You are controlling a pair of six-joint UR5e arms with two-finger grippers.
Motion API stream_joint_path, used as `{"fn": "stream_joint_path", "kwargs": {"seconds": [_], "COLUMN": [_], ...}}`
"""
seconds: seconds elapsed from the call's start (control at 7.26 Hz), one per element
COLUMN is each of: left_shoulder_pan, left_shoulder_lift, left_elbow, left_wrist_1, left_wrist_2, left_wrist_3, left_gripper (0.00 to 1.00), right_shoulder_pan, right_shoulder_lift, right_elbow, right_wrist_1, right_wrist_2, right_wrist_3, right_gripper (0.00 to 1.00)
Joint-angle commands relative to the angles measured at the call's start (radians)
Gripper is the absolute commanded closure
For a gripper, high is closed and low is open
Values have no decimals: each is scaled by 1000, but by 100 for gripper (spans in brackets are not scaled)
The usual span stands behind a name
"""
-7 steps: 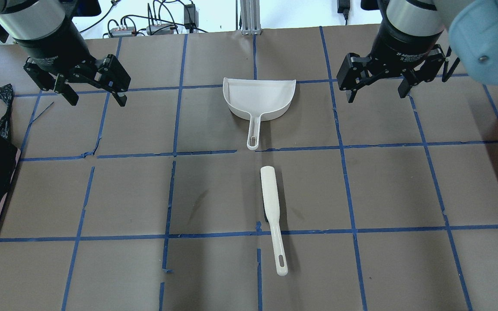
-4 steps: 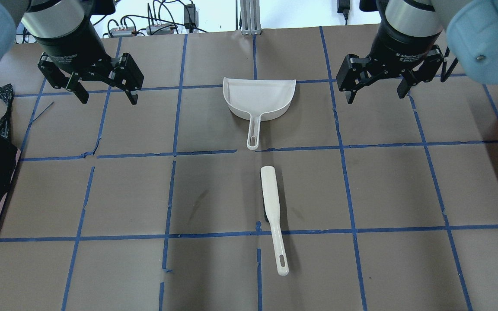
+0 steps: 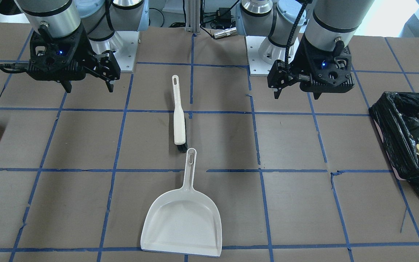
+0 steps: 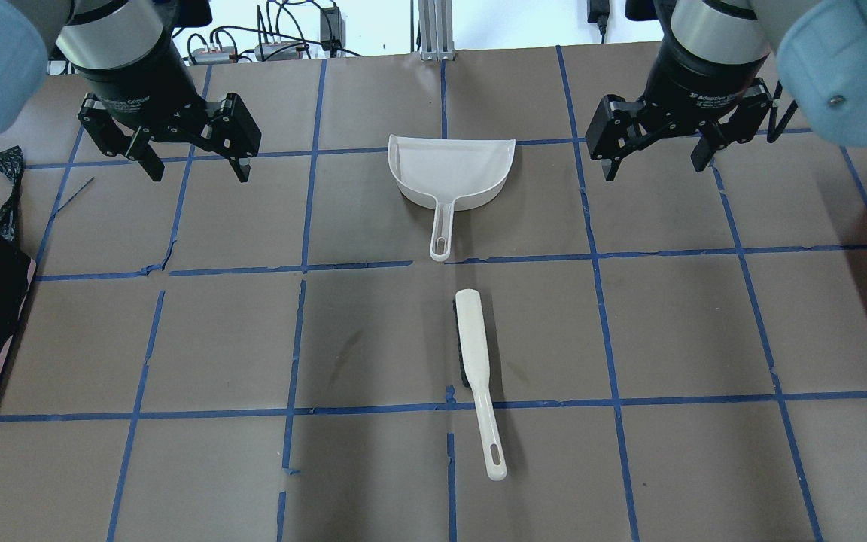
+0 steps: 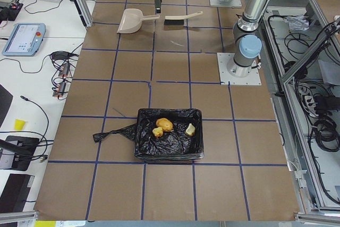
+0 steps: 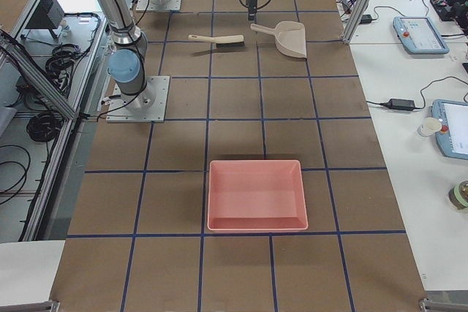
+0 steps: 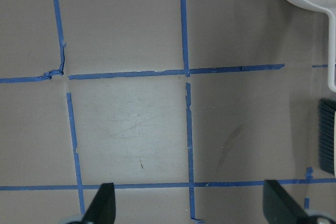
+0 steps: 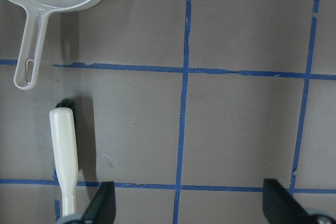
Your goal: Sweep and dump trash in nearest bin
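found the trash (image 5: 164, 125) lying inside the bin (image 5: 198, 137) at the left end of the desk (image 4: 674, 331), well apart from the left gripper (image 4: 199, 170), the nearer one. saw that gripper and the right gripper (image 4: 655, 162) both spread wide and empty, flanking the dustpan (image 4: 452, 173) and brush (image 4: 473, 346), handles pointing toward the robot.

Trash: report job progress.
Done: orange-brown lump and two pale yellow foam chunks lie in the black-bag-lined bin. In hand: nothing; left end effector and right end effector hover open, white plastic dustpan and white brush lie on the table. Left: nothing visible to sweep.
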Motion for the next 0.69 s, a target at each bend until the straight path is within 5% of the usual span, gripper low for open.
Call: {"fn": "stream_joint_path", "kwargs": {"seconds": [0.0,0.55], "left_shoulder_pan": [10,12], "left_shoulder_lift": [2,15], "left_elbow": [14,21], "left_wrist_1": [-22,-73], "left_wrist_2": [-6,-5], "left_wrist_3": [-1,-1], "left_gripper": [0,0], "right_shoulder_pan": [0,-2], "right_shoulder_lift": [1,2], "right_elbow": [0,-2], "right_wrist_1": [0,-1], "right_wrist_2": [0,-1], "right_wrist_3": [0,0], "right_gripper": [0,0]}}
